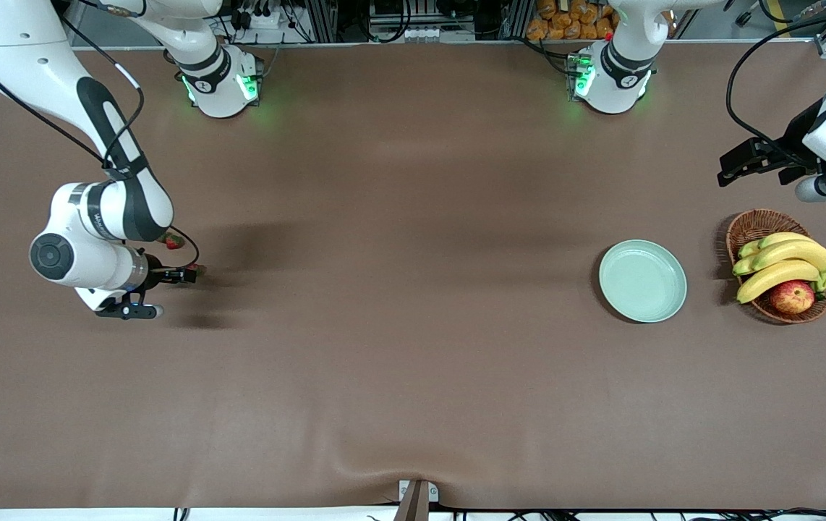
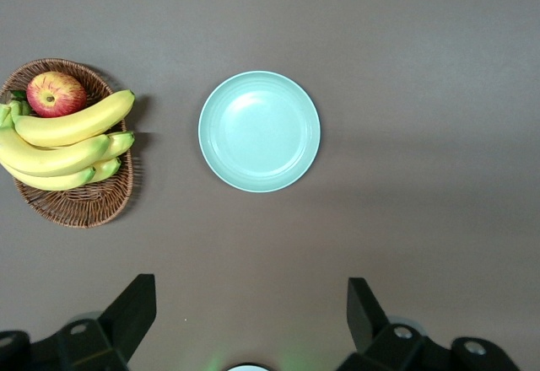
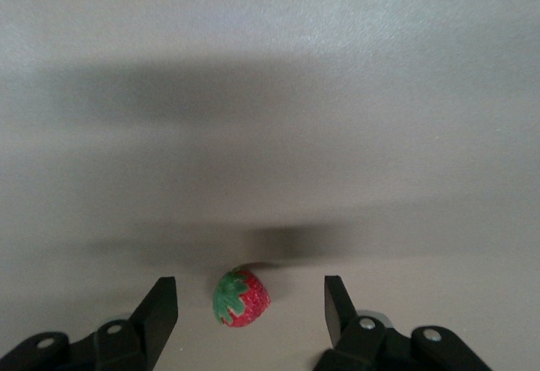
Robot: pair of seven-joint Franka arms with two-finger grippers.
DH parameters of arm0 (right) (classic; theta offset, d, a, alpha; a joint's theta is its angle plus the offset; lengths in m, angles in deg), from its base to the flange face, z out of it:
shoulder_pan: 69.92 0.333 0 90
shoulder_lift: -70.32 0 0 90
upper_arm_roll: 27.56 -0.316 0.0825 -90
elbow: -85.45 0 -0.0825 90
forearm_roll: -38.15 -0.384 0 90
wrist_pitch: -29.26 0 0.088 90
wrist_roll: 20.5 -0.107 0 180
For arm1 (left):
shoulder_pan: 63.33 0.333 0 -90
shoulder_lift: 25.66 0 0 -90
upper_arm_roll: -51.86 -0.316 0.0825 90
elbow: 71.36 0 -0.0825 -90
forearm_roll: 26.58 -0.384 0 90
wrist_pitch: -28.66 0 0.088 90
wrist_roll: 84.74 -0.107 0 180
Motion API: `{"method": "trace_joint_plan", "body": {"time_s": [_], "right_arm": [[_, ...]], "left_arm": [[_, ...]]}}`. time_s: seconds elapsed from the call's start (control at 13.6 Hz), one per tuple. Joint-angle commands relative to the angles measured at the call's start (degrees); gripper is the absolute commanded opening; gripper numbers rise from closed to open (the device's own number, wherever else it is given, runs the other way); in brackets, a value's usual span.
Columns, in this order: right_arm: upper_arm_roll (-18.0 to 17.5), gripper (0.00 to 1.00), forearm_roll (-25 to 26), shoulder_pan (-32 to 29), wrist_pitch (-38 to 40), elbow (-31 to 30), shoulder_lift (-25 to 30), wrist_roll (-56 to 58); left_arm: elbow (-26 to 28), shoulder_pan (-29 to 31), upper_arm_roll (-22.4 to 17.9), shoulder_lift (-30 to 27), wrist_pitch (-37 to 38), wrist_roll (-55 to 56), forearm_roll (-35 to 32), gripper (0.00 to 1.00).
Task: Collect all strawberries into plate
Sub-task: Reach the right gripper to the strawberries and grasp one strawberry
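One strawberry (image 3: 242, 298), red with a green top, lies on the table between the open fingers of my right gripper (image 3: 251, 312). That gripper (image 1: 185, 275) is low over the right arm's end of the table. A second strawberry (image 1: 173, 240) peeks out beside that arm's wrist. Any third one is hidden. The mint-green plate (image 1: 642, 281) sits empty toward the left arm's end and shows in the left wrist view (image 2: 259, 131). My left gripper (image 1: 727, 170) waits high over that end, open and empty (image 2: 251, 312).
A brown wicker basket (image 1: 760, 224) with bananas (image 1: 789, 264) and a red-yellow apple (image 1: 792, 297) stands beside the plate at the left arm's end. It shows in the left wrist view too (image 2: 80, 207). Brown cloth covers the table between the strawberries and the plate.
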Motion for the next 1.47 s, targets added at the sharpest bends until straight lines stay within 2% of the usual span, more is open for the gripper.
{"method": "trace_joint_plan", "body": {"time_s": [0.0, 0.29, 0.44, 0.66, 0.81, 0.88, 0.96, 1.1, 1.4], "right_arm": [[-0.61, 0.79, -0.47, -0.39, -1.7, -2.23, 0.1, 0.32], [-0.61, 0.68, -0.47, -0.04, -1.88, -3.2, 0.01, 0.32], [-0.61, 0.55, -0.56, -0.04, -1.96, -3.2, -0.95, 0.32], [-0.61, 0.49, -0.56, 0.48, -3.28, -3.38, -1.66, 0.32], [-0.96, 0.25, -0.65, 0.49, -3.2, -3.38, -1.57, 0.24], [-1.74, 0.08, -0.65, 0.49, -2.93, -3.2, -1.49, 0.06], [-2.01, 0.0, -0.65, 0.57, -2.5, -2.94, -0.96, -0.29], [-3.94, 0.0, -1.25, 0.75, 1.35, -1.19, 0.27, -1.34], [-8.33, 0.0, -4.86, 1.54, 14.09, 9.95, 0.36, -8.61]], "left_arm": [[0.45, 0.43, 0.34, -0.36, -0.67, -1.0, -0.21, 1.0], [0.8, 0.34, 0.34, -0.36, -0.76, -1.0, -0.38, 1.0], [1.06, 0.34, 0.34, -0.36, -0.84, -1.0, -0.38, 1.0], [1.68, 0.34, 0.34, -0.54, -0.84, -1.0, -0.64, 1.0], [1.77, 0.34, 0.34, -0.54, -0.84, -1.0, -0.73, 1.0], [1.85, 0.34, 0.34, -0.63, -0.93, -1.0, -0.73, 1.0], [1.85, 0.34, 0.34, -0.63, -0.93, -1.0, -0.73, 1.0], [1.94, 0.42, 0.34, -0.89, -0.93, -1.0, -0.73, 1.0], [2.12, 0.43, 0.34, -0.89, -1.11, -1.0, -0.82, 1.0]]}}
